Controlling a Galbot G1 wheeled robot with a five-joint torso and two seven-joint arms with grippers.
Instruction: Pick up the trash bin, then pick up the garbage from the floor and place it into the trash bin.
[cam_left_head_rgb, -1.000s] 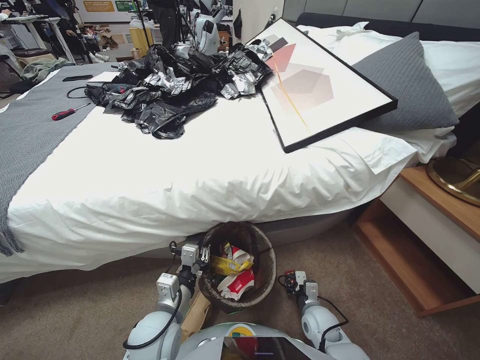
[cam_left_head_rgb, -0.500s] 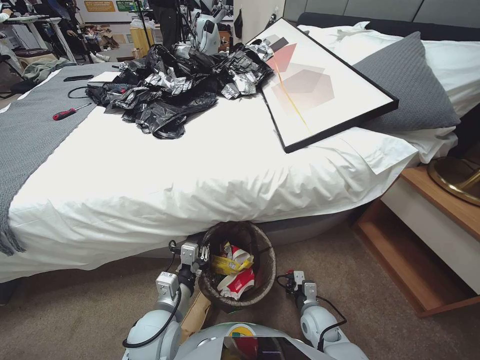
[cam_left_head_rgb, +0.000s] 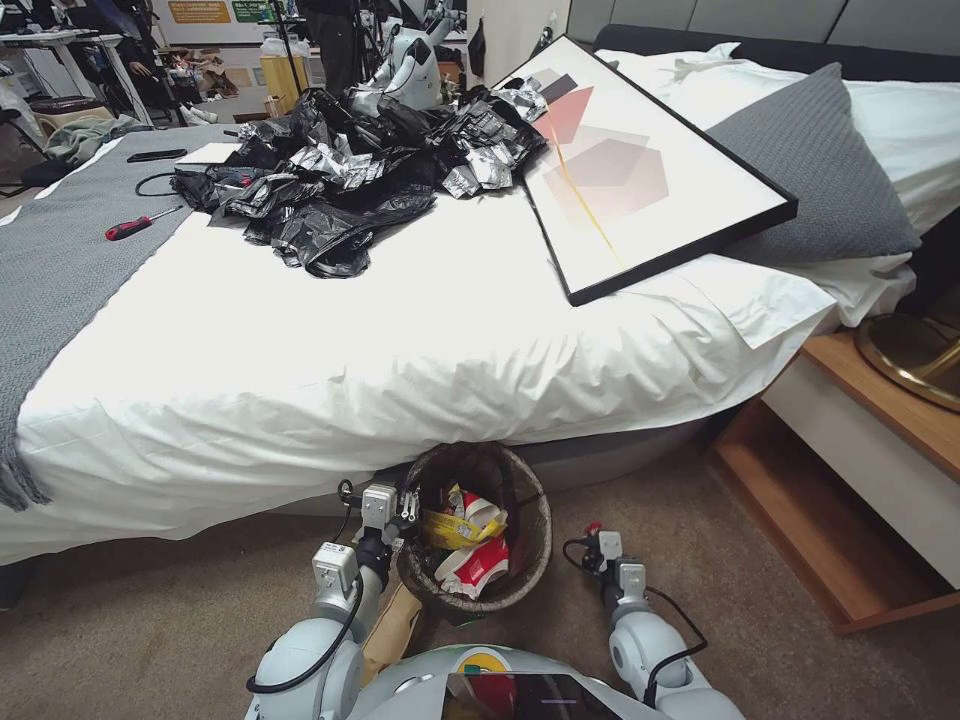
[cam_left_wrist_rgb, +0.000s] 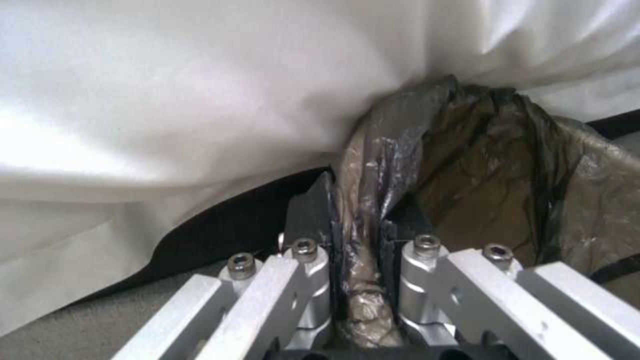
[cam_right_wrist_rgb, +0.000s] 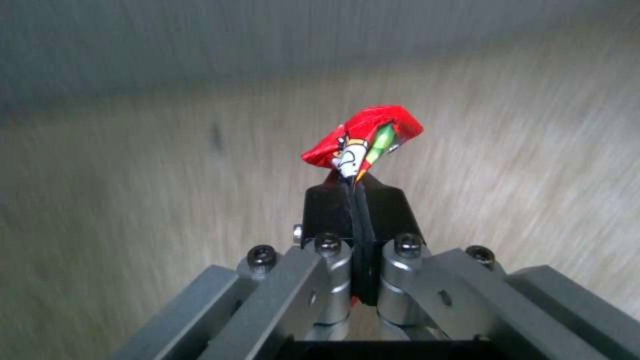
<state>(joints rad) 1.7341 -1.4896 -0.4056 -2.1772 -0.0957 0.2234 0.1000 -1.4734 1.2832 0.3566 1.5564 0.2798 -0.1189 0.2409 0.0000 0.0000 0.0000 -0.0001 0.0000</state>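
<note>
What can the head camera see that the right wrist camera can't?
Head view alone: the bed, a framed picture, black plastic sheeting, the trash bin holding cups and wrappers, and the left gripper clamped on its rim. Right wrist view alone: the red wrapper's printed detail, pinched between shut fingers. Both: the right gripper, that wrapper and the carpet.

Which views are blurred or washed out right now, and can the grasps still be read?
Right wrist view: carpet streaked with motion blur, but the right gripper shows clearly, shut on a red wrapper. Left wrist view: the bedsheet is glare-washed and soft; the left gripper pinching the trash bin liner reads fine. Head view: sharp, with wide-angle bending at the edges.
</note>
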